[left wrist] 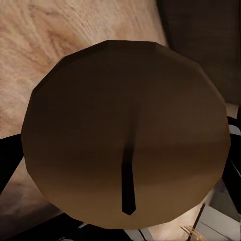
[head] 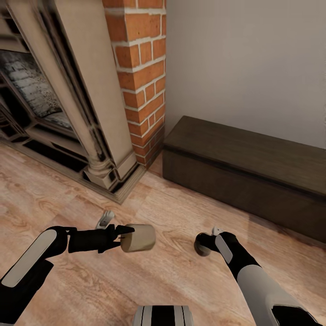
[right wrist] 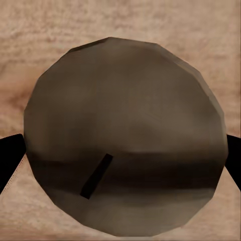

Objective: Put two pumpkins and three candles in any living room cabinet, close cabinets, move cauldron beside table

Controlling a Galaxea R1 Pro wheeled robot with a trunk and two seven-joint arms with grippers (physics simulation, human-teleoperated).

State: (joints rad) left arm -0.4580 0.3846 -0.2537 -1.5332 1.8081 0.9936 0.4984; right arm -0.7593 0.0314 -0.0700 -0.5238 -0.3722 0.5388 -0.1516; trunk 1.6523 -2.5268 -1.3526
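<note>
1. Against the pale wall (head: 244, 59), the largest things are seen first: a brick column (head: 140, 77) and a pale stone fireplace surround (head: 81, 99) on one side; the cabinet (head: 244, 167), long, low and dark brown, is set just beside the brick, its fronts shut as far as can be judged.

2. The wooden floor (head: 172, 213) is spread between robot and cabinet; no pumpkin, cauldron or table is made out here.

3. The left gripper (head: 118, 235) is held out low over the floor; a pale beige candle (head: 138, 237), a short cylinder, is clamped at its tip, the jaws closed on it; in the left wrist view its round end face (left wrist: 125, 135) with a dark wick (left wrist: 128, 186) is turned to the camera, presumably so it can be carried end-first toward the cabinet.

4. The right gripper (head: 209, 241) is held likewise, near the floor and well apart from the left; a second candle (head: 202, 244), darker in shade, appears gripped in it, its round face (right wrist: 125, 140) and slanted wick (right wrist: 96, 175) seen in the right wrist view; the jaws seem closed on it.

5. Both candles are judged to be in transit; a drawer is not yet opened.

6. No brand, label or writing can be read anywhere.
</note>
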